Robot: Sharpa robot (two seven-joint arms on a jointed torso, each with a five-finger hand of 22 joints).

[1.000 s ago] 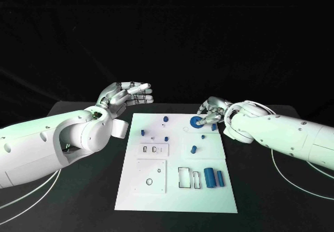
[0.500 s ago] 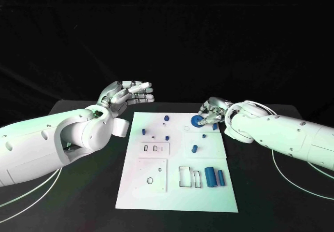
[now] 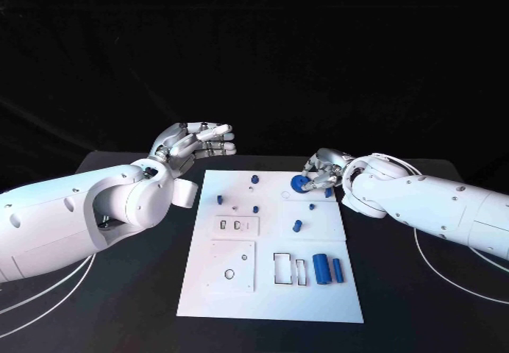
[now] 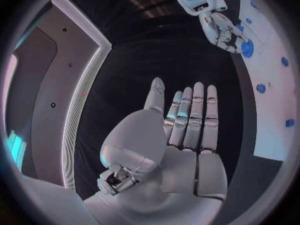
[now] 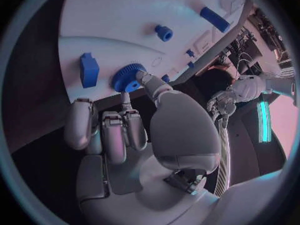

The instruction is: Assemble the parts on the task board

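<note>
The blue gear [image 3: 300, 183] sits at the far right corner of the task board [image 3: 212, 294], pinched by the right hand [image 3: 321, 172]; its fingers [image 5: 150, 83] close on the toothed rim, as the right wrist view shows. The white board lies in the middle of the black worktop [image 3: 424, 309]. Its near recesses hold two blue cylinders [image 3: 321, 270] side by side next to an empty rectangular slot. Small blue pegs [image 3: 254, 179] stand across the far half, and a blue block [image 3: 297, 225] sits mid-board. The left hand [image 3: 194, 144] hangs off the board's far left corner, holding nothing, fingers [image 4: 197, 110] straight and close together.
</note>
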